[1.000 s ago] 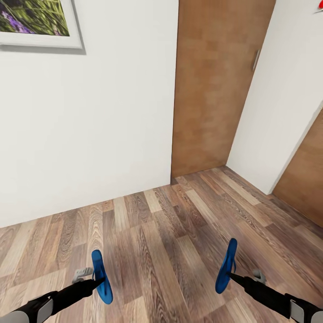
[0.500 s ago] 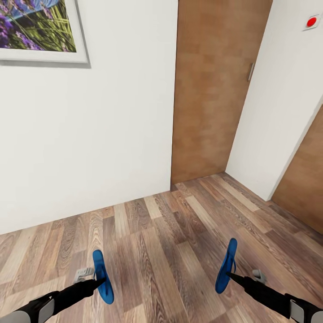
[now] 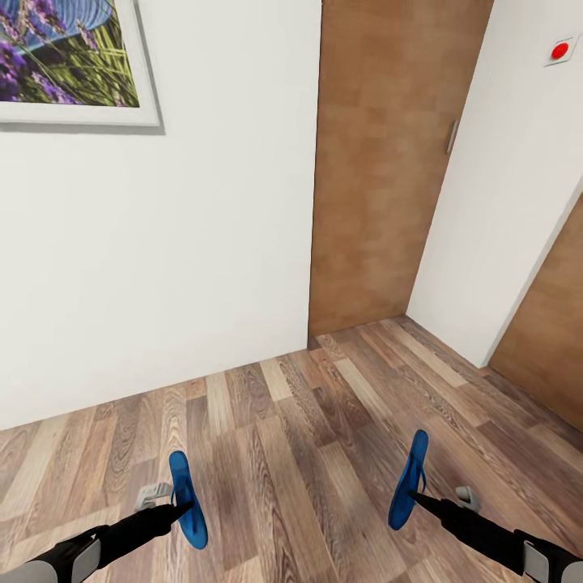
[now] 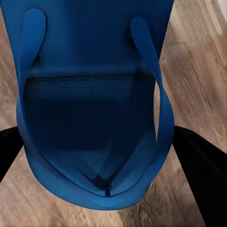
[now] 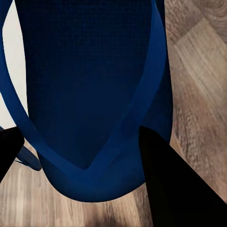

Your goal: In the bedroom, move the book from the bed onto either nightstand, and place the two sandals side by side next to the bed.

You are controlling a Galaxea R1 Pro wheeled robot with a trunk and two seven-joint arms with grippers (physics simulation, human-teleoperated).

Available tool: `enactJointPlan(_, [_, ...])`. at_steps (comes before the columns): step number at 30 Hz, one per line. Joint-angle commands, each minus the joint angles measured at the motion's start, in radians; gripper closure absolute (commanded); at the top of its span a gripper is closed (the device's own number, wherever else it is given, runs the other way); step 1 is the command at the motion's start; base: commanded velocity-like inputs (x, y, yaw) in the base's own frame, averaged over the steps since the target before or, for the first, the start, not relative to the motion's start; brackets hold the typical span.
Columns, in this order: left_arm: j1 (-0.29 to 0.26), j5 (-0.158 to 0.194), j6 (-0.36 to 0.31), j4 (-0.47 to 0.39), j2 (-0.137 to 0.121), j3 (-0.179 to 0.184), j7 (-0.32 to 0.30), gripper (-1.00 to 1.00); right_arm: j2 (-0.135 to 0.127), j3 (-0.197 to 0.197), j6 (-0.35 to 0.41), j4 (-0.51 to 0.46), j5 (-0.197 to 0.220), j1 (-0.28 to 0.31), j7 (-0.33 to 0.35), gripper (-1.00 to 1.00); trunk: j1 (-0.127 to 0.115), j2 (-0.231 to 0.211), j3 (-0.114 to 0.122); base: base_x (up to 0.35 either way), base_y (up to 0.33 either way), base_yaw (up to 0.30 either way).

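Two bright blue sandals hang edge-on above the wood floor. My left gripper (image 3: 183, 508) is shut on the left sandal (image 3: 186, 500), low at the left of the head view. My right gripper (image 3: 411, 495) is shut on the right sandal (image 3: 408, 478), low at the right. In the left wrist view the sandal (image 4: 90, 94) shows its straps, with dark fingers (image 4: 198, 175) at its sides. The right wrist view has the other sandal (image 5: 90, 90) close up between black fingers (image 5: 175, 184). The book, bed and nightstand are out of view.
A white wall (image 3: 162, 243) stands close ahead with a framed lavender picture (image 3: 65, 61) at upper left. A brown wooden door (image 3: 380, 162) sits in the corner, another brown panel (image 3: 551, 324) at right. A red alarm button (image 3: 559, 50) is on the right wall. Wood-plank floor (image 3: 308, 421) lies ahead.
The whole head view has shifted, showing more of the picture and the red button: the camera moved. Both grippers still hold their sandals in the same pose.
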State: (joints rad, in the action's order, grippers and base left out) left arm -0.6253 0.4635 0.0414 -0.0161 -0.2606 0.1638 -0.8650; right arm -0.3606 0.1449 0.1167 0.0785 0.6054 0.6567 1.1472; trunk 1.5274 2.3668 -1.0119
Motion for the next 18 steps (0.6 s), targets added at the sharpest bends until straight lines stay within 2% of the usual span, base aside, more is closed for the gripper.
enactJointPlan(1, [-0.001,0.006,0.005,0.001,0.0,0.009,-0.002,1.0,0.0,0.008,0.012,0.003,0.011,0.001,0.003,1.0,-0.004,-0.007,0.002,0.0,0.0,0.0])
enactJointPlan(5, [0.0,0.006,0.005,0.001,0.0,0.009,-0.002,1.0,0.0,0.008,0.012,0.003,0.011,0.001,0.003,1.0,-0.019,-0.035,0.015,0.0,0.0,0.088])
enactJointPlan(15, [0.001,0.006,0.005,0.001,0.0,0.01,-0.002,1.0,0.0,0.008,0.012,0.003,0.011,0.001,0.003,1.0,-0.058,-0.105,0.046,0.0,0.0,0.254])
enactJointPlan(18, [0.001,0.006,0.005,0.001,0.0,0.011,-0.002,1.0,0.0,0.008,0.012,0.003,0.011,0.001,0.003,1.0,-0.069,-0.126,0.056,0.0,0.0,0.111])
